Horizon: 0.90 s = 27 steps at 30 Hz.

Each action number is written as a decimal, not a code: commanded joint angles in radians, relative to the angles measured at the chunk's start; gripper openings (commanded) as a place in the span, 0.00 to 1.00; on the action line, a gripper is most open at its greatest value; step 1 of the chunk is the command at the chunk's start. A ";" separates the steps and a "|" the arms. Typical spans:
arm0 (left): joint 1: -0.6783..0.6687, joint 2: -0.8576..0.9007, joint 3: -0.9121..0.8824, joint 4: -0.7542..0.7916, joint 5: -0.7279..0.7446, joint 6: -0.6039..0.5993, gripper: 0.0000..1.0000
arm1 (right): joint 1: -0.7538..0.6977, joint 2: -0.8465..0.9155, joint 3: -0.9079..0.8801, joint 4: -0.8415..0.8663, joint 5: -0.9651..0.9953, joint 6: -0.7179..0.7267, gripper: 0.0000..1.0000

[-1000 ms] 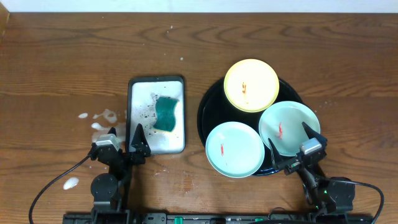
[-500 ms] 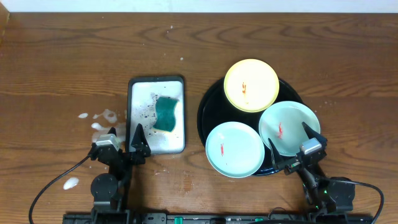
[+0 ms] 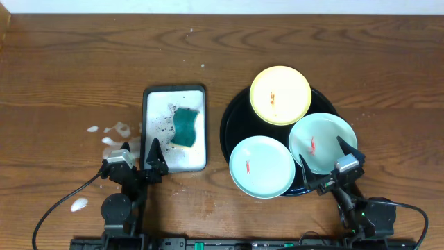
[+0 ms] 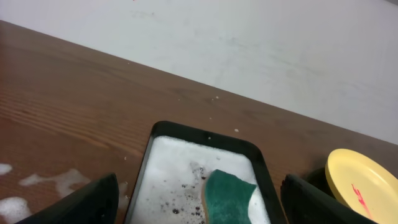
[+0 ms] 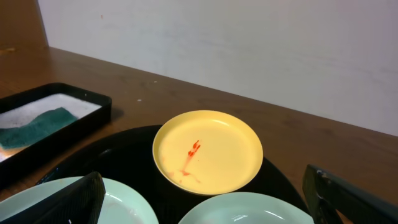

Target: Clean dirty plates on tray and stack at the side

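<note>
While both arms sit at the near edge, left gripper (image 3: 140,151) and right gripper (image 3: 321,154) spread wide and empty, the glossy black tray (image 3: 234,117) carries three smooth round plates. The yellow plate (image 3: 280,95) is farthest, the left mint plate (image 3: 262,167) nearer, and the right mint plate (image 3: 316,135) lies between the right fingers. The left gripper faces the foamy white tray (image 3: 173,88) and green sponge (image 3: 185,127). Only the overhead view shows foam blobs (image 3: 114,130) on the wooden table (image 3: 69,55).

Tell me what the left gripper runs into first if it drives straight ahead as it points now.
What it would meet first is unclear; the rectangular tray and the green sponge lying in it both sit lower than the open left gripper. It is held high, so it should pass over the rim.
</note>
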 commanded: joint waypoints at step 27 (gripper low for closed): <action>0.004 0.760 0.949 -0.742 0.107 -0.074 0.83 | -0.007 0.753 1.022 -0.675 -0.054 0.047 0.99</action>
